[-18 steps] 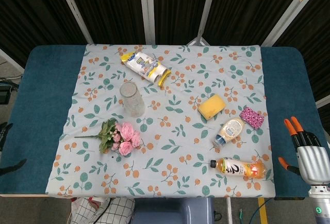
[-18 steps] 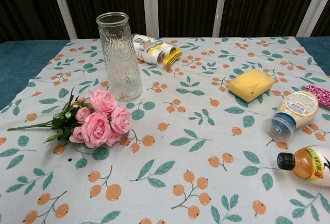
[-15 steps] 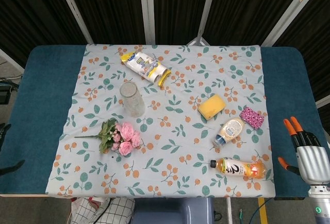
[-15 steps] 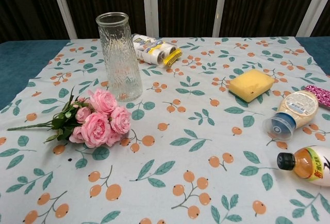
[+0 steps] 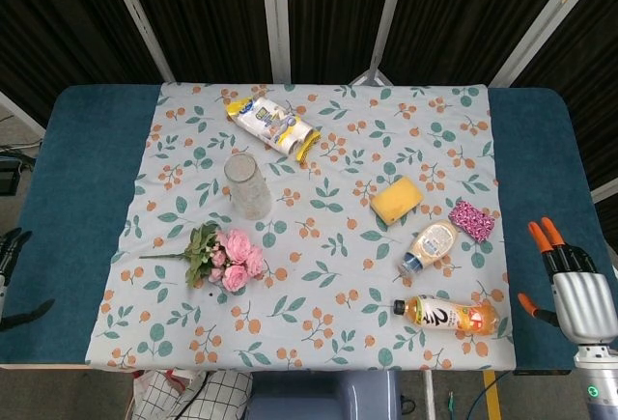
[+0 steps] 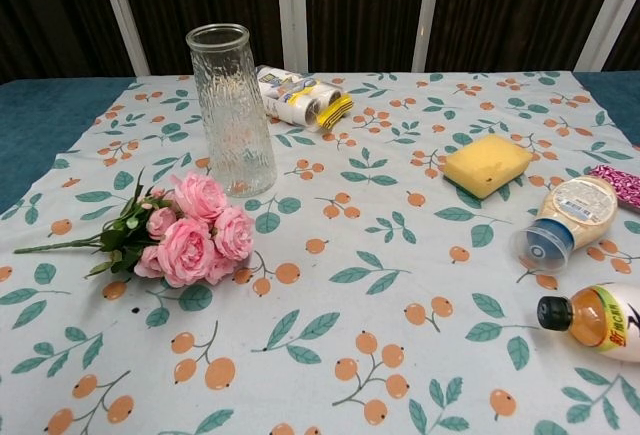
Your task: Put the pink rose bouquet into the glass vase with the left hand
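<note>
Evidently nothing is done yet: the bouquet [image 6: 190, 233] lies on the tabletop [image 5: 68, 179] just beside the upright, empty vase [image 6: 231, 108], while the left hand [image 5: 8, 251] waits empty at the edge, fingers apparently spread.

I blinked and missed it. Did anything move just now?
Only a little. The left hand crept up at the table's left edge, and the right hand shifted slightly. Neither grabbed anything. The roses and vase stayed put.
</note>
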`<state>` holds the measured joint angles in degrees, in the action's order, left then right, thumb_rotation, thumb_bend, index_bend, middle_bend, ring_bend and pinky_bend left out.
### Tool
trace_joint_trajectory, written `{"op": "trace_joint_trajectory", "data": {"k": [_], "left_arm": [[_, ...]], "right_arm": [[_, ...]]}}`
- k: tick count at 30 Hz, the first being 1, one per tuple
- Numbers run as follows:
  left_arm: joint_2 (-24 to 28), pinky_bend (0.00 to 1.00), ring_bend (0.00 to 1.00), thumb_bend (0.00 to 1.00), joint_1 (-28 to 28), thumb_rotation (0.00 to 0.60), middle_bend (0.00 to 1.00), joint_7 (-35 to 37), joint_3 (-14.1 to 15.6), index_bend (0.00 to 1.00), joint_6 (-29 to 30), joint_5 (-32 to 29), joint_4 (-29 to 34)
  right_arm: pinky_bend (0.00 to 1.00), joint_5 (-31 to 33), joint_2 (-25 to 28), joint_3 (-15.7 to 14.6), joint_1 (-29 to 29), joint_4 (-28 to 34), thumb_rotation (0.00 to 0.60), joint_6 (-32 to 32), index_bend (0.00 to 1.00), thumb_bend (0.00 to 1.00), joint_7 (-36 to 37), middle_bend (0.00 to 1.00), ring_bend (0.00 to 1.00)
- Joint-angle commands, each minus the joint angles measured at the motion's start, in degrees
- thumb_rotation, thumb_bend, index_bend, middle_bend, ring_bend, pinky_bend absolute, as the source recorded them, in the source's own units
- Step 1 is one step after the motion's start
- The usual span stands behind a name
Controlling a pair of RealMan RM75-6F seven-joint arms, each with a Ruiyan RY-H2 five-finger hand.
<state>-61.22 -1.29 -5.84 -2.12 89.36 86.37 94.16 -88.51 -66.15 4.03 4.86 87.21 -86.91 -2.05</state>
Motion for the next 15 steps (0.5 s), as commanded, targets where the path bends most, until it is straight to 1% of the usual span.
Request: {"op": "trace_joint_trajectory", "data": {"k": [1,5,9,12,15], "left_arm": [[-0.1,0.13,0.0,0.17,0.1,0.6,0.07,0.6,-0.3,0.11,0.4,0.0,-0.4],[-0.2,0.13,0.0,0.17,0.3,0.6,0.07,1.0,-0.2,0.11,1.4,0.9,-0.5],[-0.6,0.13,0.0,0.17,0.0,0.6,0.07,0.8,-0.2,0.11,0.7,0.7,-0.7],[-1.3,0.13,0.0,0.15,-1.1,0.6,0.06,1.1,-0.5,0.1,-1.1,0.3,-0.7],[-1.5,0.13,0.0,0.13,-2.8,0.6,0.04,2.5,-0.9,0.1,-4.4,-0.7,-0.1]], "right_arm": [[0.21,0.1,-0.2,0.0,0.2,-0.1,0.6,0.3,0.06,0.22,-0.1,0.01,0.2],[0.21,-0.1,-0.2,0.1,0.2,-0.2,0.6,-0.1,0.06,0.22,-0.1,0.01,0.2],[0.21,0.3,0.0,0.2,-0.2,-0.2,0.6,-0.4,0.06,0.22,0.3,0.01,0.2],[0.21,0.5,0.2,0.4,-0.3,0.1,0.6,-0.6,0.06,0.22,0.7,0.01,0.2],[0.21,0.4,0.3,0.2,-0.3,0.1,0.6,-0.5,0.06,0.22,0.7,0.01,0.2]]}}
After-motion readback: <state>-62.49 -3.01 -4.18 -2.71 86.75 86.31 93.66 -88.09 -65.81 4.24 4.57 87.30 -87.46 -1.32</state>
